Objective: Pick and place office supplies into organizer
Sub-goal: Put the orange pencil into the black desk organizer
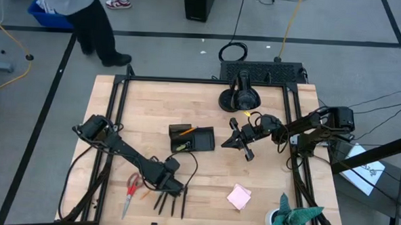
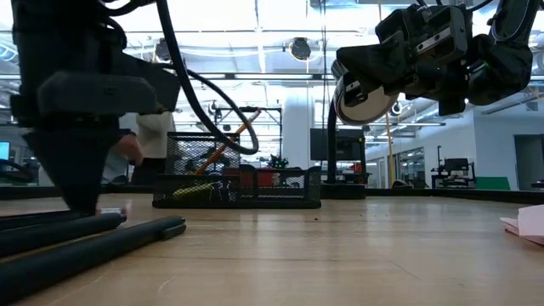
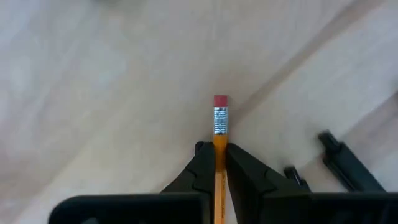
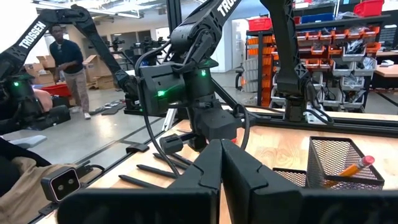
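From above, the wooden table [image 1: 265, 190] carries a black mesh organizer [image 1: 192, 138] near its middle, with an orange pencil leaning inside it. The left gripper [image 1: 177, 187] sits low at the near edge, among several black pens [image 1: 171, 205] that lie side by side. Just left of it lie the red-handled scissors [image 1: 130, 191]. A pink sticky-note pad [image 1: 239, 196] lies further right, and a teal cloth [image 1: 297, 220] sits at the near right corner. The right gripper [image 1: 234, 142] hangs just to the right of the organizer, above the table. A round black stand base [image 1: 238, 99] stands behind it.

At table height, the organizer [image 2: 238, 183] stands in the middle distance with a pencil slanting up out of it. Three black pens [image 2: 93, 238] lie in the foreground at the left, under the left arm's dark body. The right arm is raised above the table at upper right. The sticky-note pad [image 2: 531, 223] shows at the right edge.

The left wrist camera looks down on the left gripper [image 3: 215, 158], whose fingers are pressed onto an orange pencil [image 3: 219, 134] lying on the wood. Its silver band and red eraser stick out past the fingertips. Black pens [image 3: 345, 165] lie beside it.

The right wrist camera shows the right gripper [image 4: 220, 152] with its fingers pressed together and nothing between them. Beyond it stand the left arm, pens on the table, and the organizer [image 4: 345, 165] holding a pencil. A person [image 4: 68, 62] stands in the room behind.
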`<state>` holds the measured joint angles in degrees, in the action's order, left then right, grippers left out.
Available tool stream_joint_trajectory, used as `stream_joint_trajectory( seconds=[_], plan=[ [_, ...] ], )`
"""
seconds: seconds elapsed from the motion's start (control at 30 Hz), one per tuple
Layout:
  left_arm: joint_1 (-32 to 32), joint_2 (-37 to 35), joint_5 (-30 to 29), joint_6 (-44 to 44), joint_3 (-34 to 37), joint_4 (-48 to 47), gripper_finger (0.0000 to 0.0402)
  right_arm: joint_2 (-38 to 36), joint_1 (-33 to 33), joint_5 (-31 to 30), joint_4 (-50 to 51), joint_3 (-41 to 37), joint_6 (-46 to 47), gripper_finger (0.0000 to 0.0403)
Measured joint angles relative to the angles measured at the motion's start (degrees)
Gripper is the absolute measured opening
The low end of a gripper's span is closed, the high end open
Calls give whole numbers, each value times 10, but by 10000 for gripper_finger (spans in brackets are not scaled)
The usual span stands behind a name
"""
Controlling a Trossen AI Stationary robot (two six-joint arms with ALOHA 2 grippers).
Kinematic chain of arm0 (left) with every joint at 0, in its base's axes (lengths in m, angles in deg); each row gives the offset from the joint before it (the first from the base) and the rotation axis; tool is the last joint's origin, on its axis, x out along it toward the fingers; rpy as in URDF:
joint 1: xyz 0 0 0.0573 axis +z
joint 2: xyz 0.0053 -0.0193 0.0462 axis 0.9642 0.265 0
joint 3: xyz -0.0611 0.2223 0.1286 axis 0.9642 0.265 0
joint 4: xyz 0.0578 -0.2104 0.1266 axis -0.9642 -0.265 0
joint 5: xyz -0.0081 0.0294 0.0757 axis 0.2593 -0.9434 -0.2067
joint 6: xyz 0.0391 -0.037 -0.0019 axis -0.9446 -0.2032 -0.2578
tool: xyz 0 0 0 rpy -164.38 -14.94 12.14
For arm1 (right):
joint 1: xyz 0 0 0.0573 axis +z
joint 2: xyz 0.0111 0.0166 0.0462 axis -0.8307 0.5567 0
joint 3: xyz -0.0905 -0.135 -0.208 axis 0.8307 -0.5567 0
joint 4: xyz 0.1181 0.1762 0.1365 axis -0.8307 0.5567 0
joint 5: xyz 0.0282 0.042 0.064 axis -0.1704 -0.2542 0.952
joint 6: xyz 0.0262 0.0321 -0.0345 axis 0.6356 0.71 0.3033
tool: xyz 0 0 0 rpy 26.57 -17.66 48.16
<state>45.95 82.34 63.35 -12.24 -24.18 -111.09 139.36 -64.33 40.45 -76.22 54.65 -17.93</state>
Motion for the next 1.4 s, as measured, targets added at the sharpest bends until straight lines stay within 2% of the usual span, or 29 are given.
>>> stream_joint_trajectory(
  seconds=[0.2, 0.37, 0.47, 0.57, 0.7, 0.8, 0.9, 1.0, 1.07, 1.23, 1.4],
  plan=[
    [7, -22, -80, -25, 4, -19, 8, 0, 0, 0, -1, 0, -9, 4],
    [12, -65, -131, -63, 2, -15, 29, 0, 0, 0, 2, 0, -9, 4],
    [18, -103, -189, -105, 2, -4, 34, 0, 0, 0, 3, 0, -9, 4],
    [18, -148, -266, -179, 2, 13, 29, 0, 0, 0, 2, 0, -9, 4],
    [21, -214, -372, -337, 1, 93, 17, 0, 0, 0, -1, 0, -9, 4],
    [29, -253, -404, -486, 1, 192, 14, 0, 0, 0, 0, 0, -9, 4],
    [43, -279, -390, -630, 1, 291, 19, 0, 0, 0, 0, 0, -9, 4],
    [65, -293, -327, -759, 0, 362, 22, 0, 0, 0, 0, 0, -9, 4],
    [86, -294, -275, -813, 0, 393, 20, 0, 0, 0, 0, 0, -9, 4],
    [155, -294, -158, -841, 11, 419, 8, 0, 0, 0, 1, 0, -9, 4],
    [222, -306, -73, -846, 110, 529, 15, 0, 0, 1, 2, 0, -9, 4]
  ],
)
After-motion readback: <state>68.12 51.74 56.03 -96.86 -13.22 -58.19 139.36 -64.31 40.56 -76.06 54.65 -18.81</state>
